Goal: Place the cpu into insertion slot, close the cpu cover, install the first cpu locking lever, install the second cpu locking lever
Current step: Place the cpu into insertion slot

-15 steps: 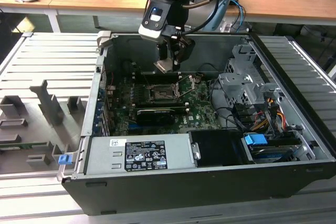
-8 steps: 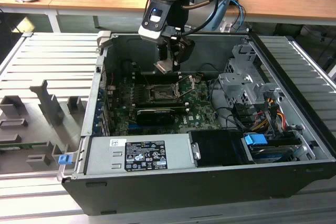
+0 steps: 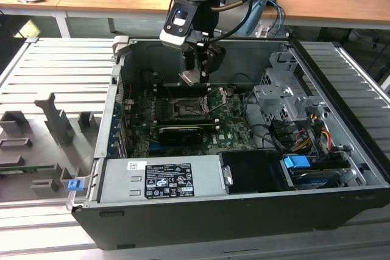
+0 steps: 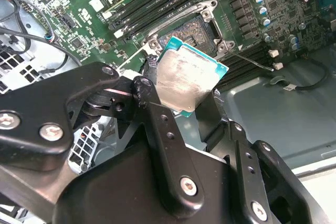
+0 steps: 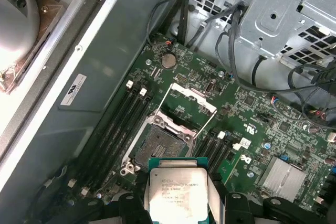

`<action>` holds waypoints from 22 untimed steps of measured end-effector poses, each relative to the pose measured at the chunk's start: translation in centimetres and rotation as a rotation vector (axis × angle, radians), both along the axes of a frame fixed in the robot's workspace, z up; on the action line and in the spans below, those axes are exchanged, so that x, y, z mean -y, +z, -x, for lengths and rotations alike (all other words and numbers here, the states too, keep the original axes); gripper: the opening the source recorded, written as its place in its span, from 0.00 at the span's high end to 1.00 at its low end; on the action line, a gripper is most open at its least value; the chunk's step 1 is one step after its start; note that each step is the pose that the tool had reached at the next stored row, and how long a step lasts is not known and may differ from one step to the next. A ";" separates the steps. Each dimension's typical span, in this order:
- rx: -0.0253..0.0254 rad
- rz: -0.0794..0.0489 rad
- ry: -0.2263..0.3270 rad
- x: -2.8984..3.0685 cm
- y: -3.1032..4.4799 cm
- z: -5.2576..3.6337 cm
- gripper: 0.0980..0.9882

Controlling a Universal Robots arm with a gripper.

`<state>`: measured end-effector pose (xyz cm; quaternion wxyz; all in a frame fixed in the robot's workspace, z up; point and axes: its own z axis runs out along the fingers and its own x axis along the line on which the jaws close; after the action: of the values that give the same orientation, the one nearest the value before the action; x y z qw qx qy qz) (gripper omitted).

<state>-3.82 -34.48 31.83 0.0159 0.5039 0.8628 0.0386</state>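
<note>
The job is only at its start. The hand [image 4: 178, 94] is clamped on the cpu [image 4: 191, 74], with its black fingers [image 4: 155, 108] pressing two opposite edges. In the exterior view the cpu hangs in the air inside the open computer case [image 3: 244, 217]. The insertion slot [image 3: 186, 109] lies at about 6 o'clock from it, well apart. So the cpu is not in its slot yet.

The cpu cover [image 5: 190, 98] stands swung open on its hinge. In the exterior view it rises at about 2 o'clock from the slot. A thin locking lever [image 4: 252, 60] sticks out by the slot and looks unhooked. By the look of it, all four steps are left: putting the cpu in, shutting the cover, and hooking both levers.

The cpu is a flat square. Its face is pale metal, dull and a bit smeared, and a thin blue-green rim runs round it. The slot is a dark square pit with a shiny silver frame. The cover is a thin silver frame with a hole in the middle. The circuit board [image 3: 231, 129] is green and bumpy with tiny parts. Long black memory slots [image 5: 121, 124] run beside the slot. The case is dark smooth metal and sits on a grey ribbed bench [image 3: 55, 71].
</note>
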 end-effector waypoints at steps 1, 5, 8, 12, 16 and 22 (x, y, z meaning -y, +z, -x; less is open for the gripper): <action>0.0000 0.000 -0.007 0.00 -0.02 0.00 0.51; 0.0000 0.000 -0.018 0.00 -0.06 0.00 0.51; 0.0000 0.000 -0.028 0.00 -0.08 0.00 0.51; 0.0000 0.000 -0.045 0.00 -0.12 0.00 0.51; 0.0001 0.000 -0.078 0.00 -0.17 0.00 0.51; 0.0000 0.000 -0.234 0.00 -0.39 0.00 0.51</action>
<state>-3.82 -34.48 31.44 0.0203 0.6012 0.7980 0.0365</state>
